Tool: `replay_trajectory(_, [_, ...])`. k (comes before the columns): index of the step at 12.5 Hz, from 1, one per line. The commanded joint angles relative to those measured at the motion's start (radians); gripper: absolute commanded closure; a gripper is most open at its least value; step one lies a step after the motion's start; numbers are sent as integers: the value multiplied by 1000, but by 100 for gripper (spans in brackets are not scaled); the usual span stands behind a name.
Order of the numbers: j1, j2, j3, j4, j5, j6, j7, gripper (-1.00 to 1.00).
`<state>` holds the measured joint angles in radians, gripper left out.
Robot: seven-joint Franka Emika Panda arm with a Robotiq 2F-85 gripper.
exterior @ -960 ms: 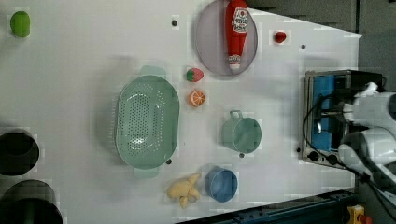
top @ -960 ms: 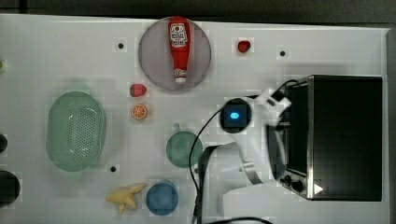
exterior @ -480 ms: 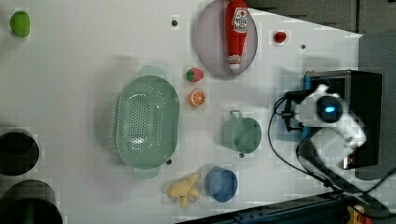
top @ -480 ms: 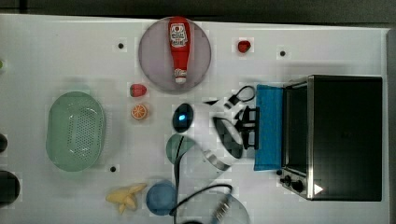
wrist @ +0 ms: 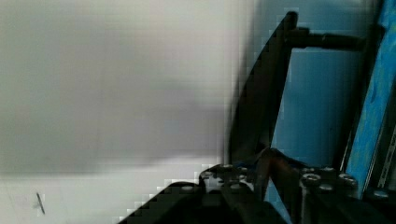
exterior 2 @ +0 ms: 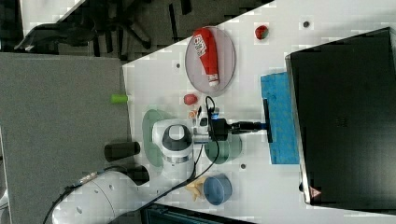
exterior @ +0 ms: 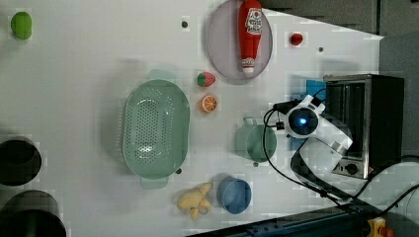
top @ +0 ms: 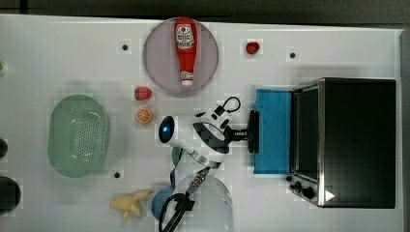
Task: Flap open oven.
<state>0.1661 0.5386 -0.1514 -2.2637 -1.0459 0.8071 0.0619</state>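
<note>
The oven (top: 355, 140) sits at the top view's right on the white counter (top: 58, 58), its blue door (top: 273, 130) folded flat; the arm hides part of the door in the left view; the end effector (top: 245, 133) grips the handle (top: 253, 131)

Ketchup bottle (top: 184, 48) on grey plate (top: 159, 72); green colander (top: 77, 135) well apart.

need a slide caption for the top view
Franka gripper at the handle of the oven, its blue door flapped down flat.
</note>
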Motion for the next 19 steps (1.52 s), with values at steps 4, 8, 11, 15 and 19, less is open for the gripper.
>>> replay_trajectory(4, [-30, -179, -3, 9, 182, 80, 79, 65])
replay_trajectory(8, [-31, -353, 0, 8, 541, 48, 79, 65])
replay_trajectory(11, [-31, -470, 0, 8, 706, -28, 79, 65])
replay_trajectory(15, [-32, -657, -5, 37, 964, -242, 79, 65])
replay_trajectory(19, [-33, -784, -6, 169, 973, -489, 79, 65])
